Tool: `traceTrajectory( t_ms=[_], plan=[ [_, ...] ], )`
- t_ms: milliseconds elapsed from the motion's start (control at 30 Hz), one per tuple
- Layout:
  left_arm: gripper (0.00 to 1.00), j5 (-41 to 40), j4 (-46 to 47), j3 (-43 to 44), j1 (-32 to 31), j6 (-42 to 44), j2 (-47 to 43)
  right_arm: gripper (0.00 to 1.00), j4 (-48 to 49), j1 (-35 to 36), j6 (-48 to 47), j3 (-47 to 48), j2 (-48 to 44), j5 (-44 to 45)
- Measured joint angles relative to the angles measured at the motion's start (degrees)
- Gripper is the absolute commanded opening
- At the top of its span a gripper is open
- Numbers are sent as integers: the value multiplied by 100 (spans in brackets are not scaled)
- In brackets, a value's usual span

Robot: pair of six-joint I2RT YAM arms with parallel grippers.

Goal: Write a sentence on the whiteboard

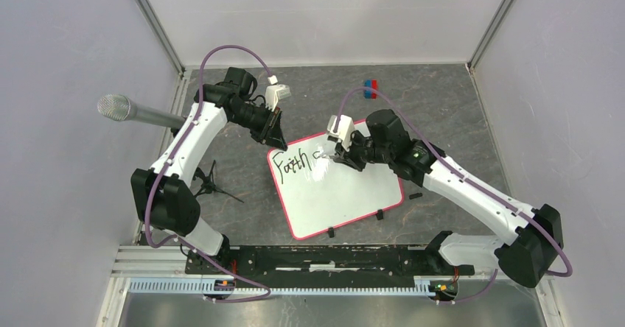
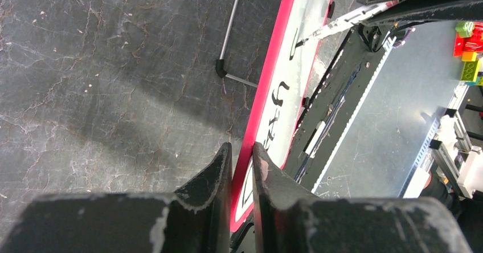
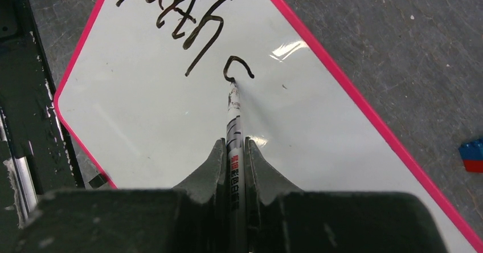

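The whiteboard point(image 1: 339, 194) stands tilted on the tabletop point(image 1: 442, 113). The left end effector point(image 2: 240, 147) pinches its far-left rim. The right end effector point(image 3: 234, 142) grips a marker point(image 3: 234, 116), tip touching the board after the sentence point(image 3: 176, 8), so far "Faith".

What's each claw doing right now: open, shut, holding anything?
Left claw: shut on the whiteboard, pinching its red rim.
Right claw: shut on a marker, tip touching the board.

The dark marbled table point(image 1: 457, 113) carries the whiteboard point(image 1: 346, 194) mid-surface, red and blue blocks point(image 1: 370, 86) near its far edge, and a black tripod point(image 1: 210, 185) at left.
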Motion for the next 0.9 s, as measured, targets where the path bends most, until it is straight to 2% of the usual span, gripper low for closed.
traceTrajectory(
  t_ms=[600,900],
  plan=[
    [2,-22,0,-7,0,0,0,0,-4,-173,-20,262,79,103],
    [2,-28,2,-7,0,0,0,0,22,-170,24,-140,-111,-133]
  ],
)
